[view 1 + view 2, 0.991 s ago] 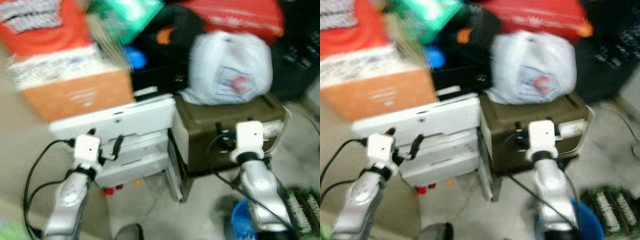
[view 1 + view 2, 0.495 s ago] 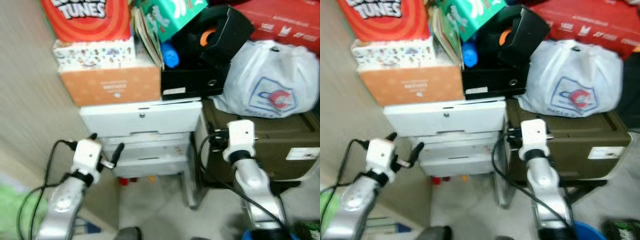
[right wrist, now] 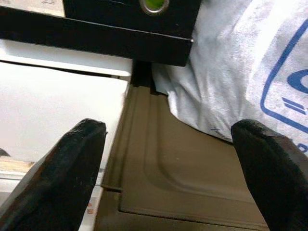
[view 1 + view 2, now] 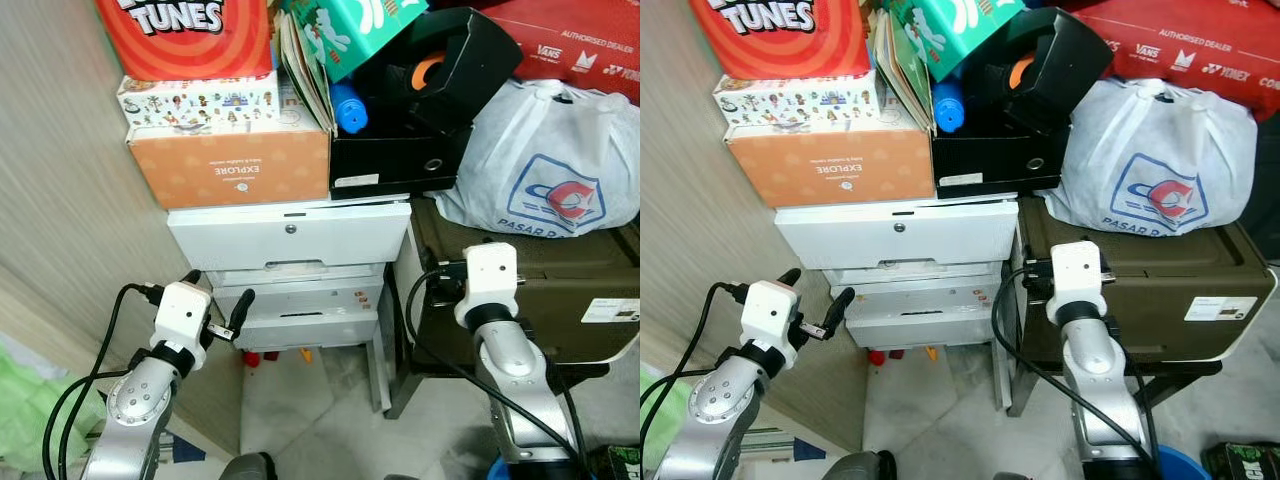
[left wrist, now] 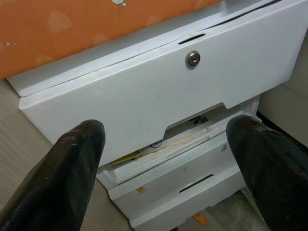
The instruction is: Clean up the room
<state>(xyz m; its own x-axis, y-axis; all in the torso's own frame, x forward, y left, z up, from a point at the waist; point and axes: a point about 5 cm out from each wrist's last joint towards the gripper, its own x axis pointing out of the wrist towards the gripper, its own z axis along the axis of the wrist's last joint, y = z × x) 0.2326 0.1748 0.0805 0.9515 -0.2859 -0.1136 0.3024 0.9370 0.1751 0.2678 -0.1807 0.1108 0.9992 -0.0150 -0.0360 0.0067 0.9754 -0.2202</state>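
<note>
Your left gripper (image 5: pixel 163 163) has its fingers spread wide, empty, facing the white drawer unit (image 4: pixel 290 235) at frame centre. Your right gripper (image 3: pixel 168 163), fingers likewise apart, hovers over the olive case (image 4: pixel 540 290) beneath the white bag (image 4: pixel 545 160). Bare floor (image 4: pixel 310 400) lies lower centre.

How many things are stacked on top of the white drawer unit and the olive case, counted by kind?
Boxes: 4 (red Tunes box, cartoon-print box, orange box, black box)
Bags: 1 (white plastic bag)
Teal packages: 1
Blue bottles: 1
Booklet stacks: 1
Black holders: 1
Total: 9
The red bag behind is not counted; other things may be hidden.
</note>
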